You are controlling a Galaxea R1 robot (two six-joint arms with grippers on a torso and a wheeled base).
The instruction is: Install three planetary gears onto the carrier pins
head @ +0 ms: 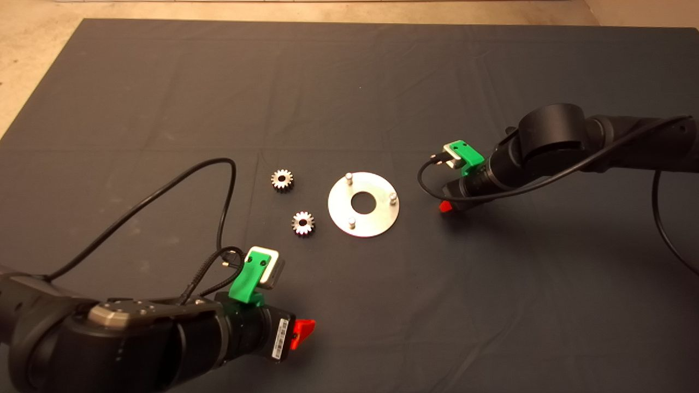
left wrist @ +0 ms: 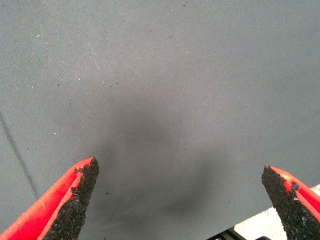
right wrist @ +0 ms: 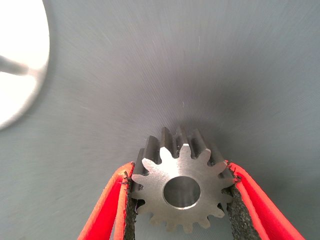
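Two planetary gears (head: 282, 179) (head: 302, 223) lie flat on the mat, left of the shiny carrier disc (head: 377, 221). Its three carrier pins (head: 348, 177) (head: 392, 197) (head: 352, 222) stand bare around the centre hole. My right gripper (head: 446, 206) sits low, just right of the disc. In the right wrist view this right gripper (right wrist: 180, 167) is shut on a third gear (right wrist: 182, 190), with the pads pressing its teeth. The disc edge (right wrist: 20, 60) shows off to one side. My left gripper (head: 302, 329) hangs open near the mat's front, and the left wrist view shows the left gripper (left wrist: 180, 167) over bare mat.
Black cables loop from each wrist: the left one (head: 218, 180) arcs over the mat left of the gears, the right one (head: 431, 183) curls close to the disc. Pale floor (head: 33, 49) shows beyond the mat's far left edge.
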